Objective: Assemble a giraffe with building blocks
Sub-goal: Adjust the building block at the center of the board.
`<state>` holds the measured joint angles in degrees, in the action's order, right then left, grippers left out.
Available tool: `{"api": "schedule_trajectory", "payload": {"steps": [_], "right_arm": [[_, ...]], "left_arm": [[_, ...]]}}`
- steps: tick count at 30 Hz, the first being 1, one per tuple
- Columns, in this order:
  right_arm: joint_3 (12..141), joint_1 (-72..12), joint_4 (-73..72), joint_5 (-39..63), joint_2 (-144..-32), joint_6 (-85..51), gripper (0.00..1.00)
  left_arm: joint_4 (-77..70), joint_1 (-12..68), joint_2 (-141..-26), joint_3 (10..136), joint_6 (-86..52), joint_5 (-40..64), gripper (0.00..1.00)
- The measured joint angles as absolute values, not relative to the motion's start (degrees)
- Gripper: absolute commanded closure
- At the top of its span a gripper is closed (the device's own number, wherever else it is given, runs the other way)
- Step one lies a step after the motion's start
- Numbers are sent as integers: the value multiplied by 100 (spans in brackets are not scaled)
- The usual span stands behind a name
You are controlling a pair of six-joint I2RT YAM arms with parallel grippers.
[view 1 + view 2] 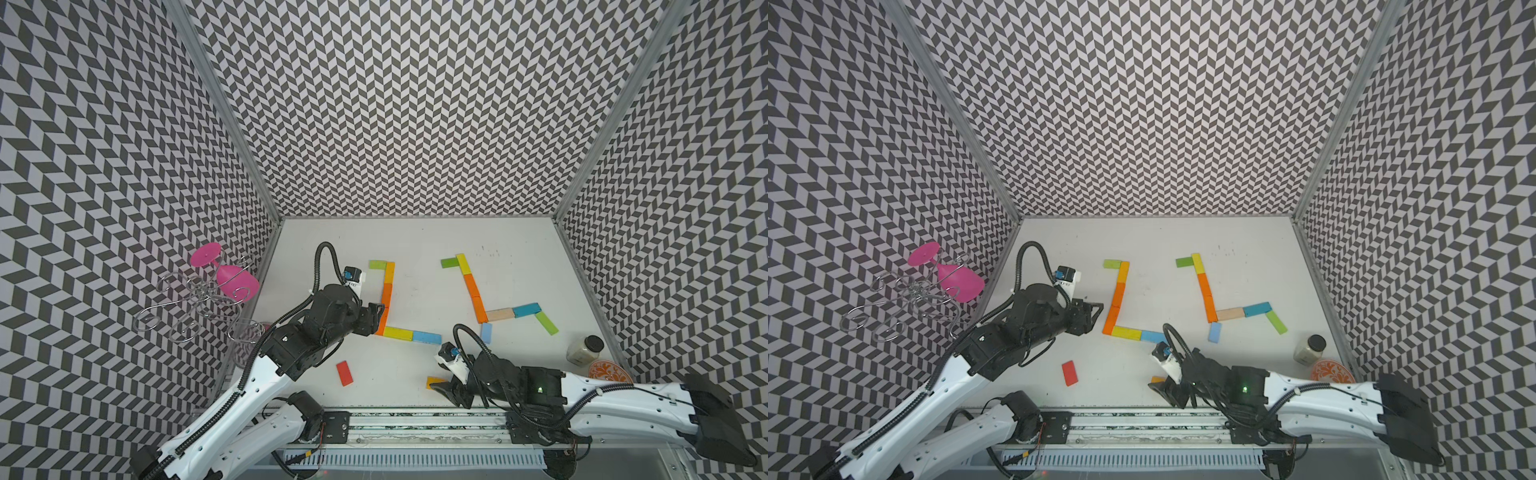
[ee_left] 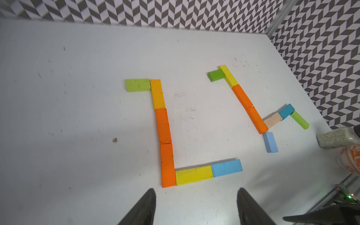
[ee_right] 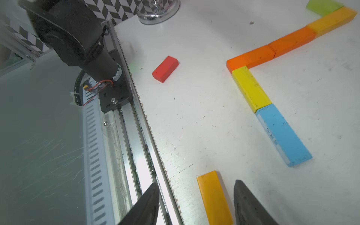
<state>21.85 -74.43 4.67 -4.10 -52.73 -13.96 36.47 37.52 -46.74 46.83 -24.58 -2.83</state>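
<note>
reading the table [image 1: 415,241] in a top view like a clock, 12 at the back wall.

two flat giraffes are laid out. the right giraffe [image 1: 473,286] at about 2 o'clock looks finished: head, neck, two-block body and a leg off each end. my guess is it's the pattern to copy. the left giraffe [image 1: 387,291] at about 9 o'clock has a green head, the neck column and a yellow plus blue body, but no legs yet.

that would explain the two loose pieces near the front edge. the red block [image 1: 344,372] is at 7 o'clock and the amber block [image 1: 434,380] at 6 o'clock, both well apart from the build. probably the missing legs.

the right gripper [image 3: 196,182] is moving in above the amber block with its jaws open but not yet around it. in the right wrist view one finger is just beside the block and bare table shows on the other side. so it's not pinched, and the block is lying flat. going across the narrow width makes sense, since that's the span those jaws can get round.

the left gripper [image 2: 194,194] is released too, nothing between the jaws. it hangs on the 9 o'clock side of the lowest orange neck block, near the corner where neck meets body. looks parked clear, or ready to steady that corner.

next i'd expect it to close on amber and carry it over to the body.
</note>
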Motion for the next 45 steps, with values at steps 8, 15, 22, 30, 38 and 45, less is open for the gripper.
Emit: {"api": "schedule_trajectory", "payload": {"steps": [8,15,22,30,38,45], "right_arm": [[2104,-7671,263,-701,-6080,-2115,34],[2106,-7671,121,-963,-6853,-2349,30],[2130,-7671,58,-947,-7225,-2462,40],[2204,-7671,-49,-875,-7391,-2786,60],[2440,-7671,248,-989,-7531,-3291,63],[2735,-7494,843,-1459,-7537,-4362,64]], "left_arm": [[3356,3708,-4692,4366,-2950,154,29],[3216,3708,-4657,4285,-2989,270,29],[3159,3695,-4633,4285,-2967,274,29],[3081,3656,-4633,4285,-2869,285,29],[2945,3503,-4622,4254,-2679,375,29],[2707,3312,-4598,4047,-2639,545,29]]}}
